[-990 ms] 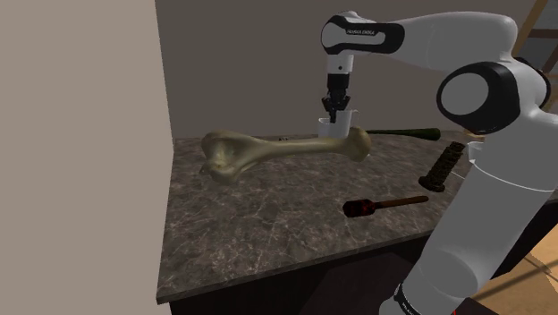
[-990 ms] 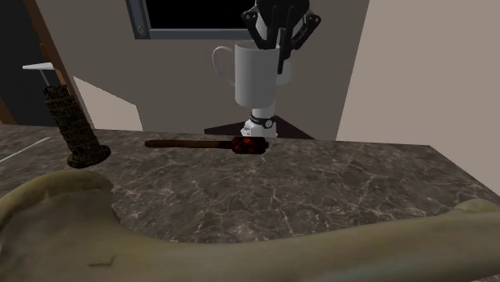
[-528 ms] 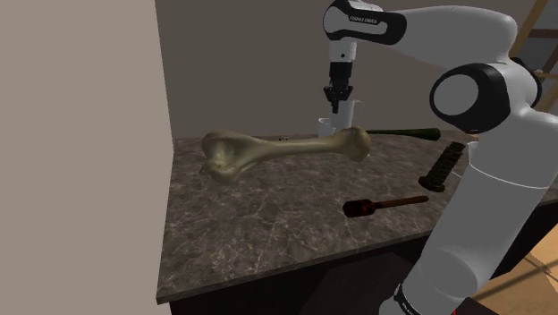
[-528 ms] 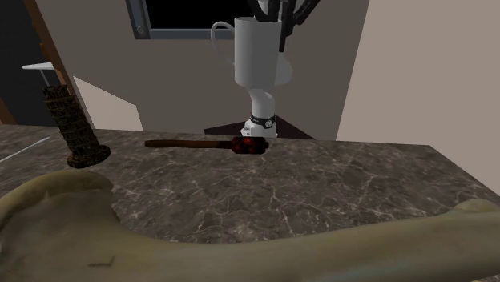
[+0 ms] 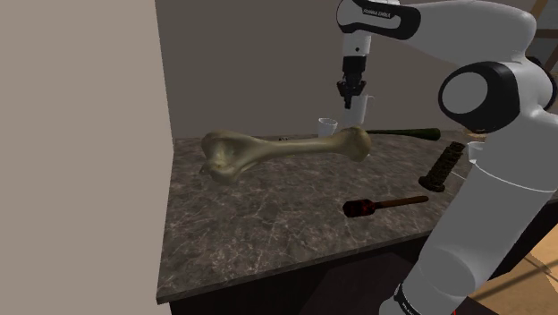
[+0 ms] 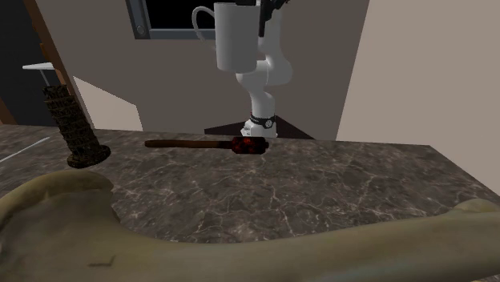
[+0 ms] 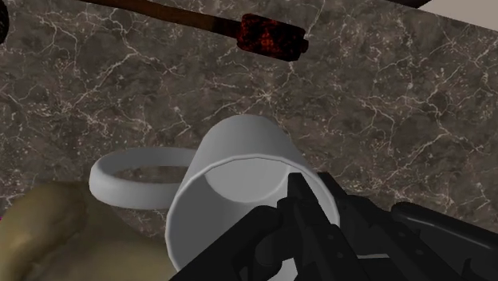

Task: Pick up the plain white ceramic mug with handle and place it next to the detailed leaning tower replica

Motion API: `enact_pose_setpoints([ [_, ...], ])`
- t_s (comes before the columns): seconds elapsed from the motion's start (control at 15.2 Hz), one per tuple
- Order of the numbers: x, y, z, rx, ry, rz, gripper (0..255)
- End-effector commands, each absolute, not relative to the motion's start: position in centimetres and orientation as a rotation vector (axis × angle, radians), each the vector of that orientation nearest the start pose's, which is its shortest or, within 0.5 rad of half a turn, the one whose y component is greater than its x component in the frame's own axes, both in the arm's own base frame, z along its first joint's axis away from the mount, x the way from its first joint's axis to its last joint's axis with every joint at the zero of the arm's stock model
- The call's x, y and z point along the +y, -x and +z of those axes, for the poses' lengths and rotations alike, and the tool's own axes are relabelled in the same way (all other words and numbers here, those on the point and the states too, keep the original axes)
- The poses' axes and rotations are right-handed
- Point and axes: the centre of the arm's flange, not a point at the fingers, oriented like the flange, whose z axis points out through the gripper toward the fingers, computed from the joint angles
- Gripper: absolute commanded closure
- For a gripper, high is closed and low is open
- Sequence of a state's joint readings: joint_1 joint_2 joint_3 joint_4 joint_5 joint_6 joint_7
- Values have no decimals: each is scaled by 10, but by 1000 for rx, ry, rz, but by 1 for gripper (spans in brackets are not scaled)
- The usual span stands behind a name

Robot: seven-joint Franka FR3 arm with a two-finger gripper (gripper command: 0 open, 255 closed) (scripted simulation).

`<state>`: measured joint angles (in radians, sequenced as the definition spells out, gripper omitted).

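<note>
The white mug (image 5: 360,109) hangs in the air above the back of the dark marble counter (image 5: 268,215), behind the big bone's end. My gripper (image 5: 350,92) is shut on its rim from above. In the wrist view one finger sits inside the mug (image 7: 239,180) and the gripper (image 7: 291,193) pinches its wall. The second exterior view has the mug (image 6: 235,36) high up, handle to that view's left, with the gripper (image 6: 268,6) at the top edge. The dark leaning tower replica (image 5: 443,167) (image 6: 74,128) stands near the counter's edge by the arm's stand.
A huge pale bone (image 5: 286,148) (image 6: 240,240) lies across the counter. A white cup rests behind it. A brown-handled tool with a dark red head (image 5: 380,206) (image 6: 216,145) (image 7: 267,36) lies near the tower. A green stick (image 5: 402,134) lies at the back.
The gripper has lifted the mug higher and carried it toward the shoulder view's right, which is up and left in the second exterior view. The white cup stayed on the counter.
</note>
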<state>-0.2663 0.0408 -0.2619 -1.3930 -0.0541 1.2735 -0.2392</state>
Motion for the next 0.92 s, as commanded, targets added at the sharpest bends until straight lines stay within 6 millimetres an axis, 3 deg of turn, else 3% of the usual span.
enact_pose_setpoints([
  [0.0,-284,-437,661,468,3094,268,255],
  [0.86,-374,-291,662,468,3094,268,255],
])
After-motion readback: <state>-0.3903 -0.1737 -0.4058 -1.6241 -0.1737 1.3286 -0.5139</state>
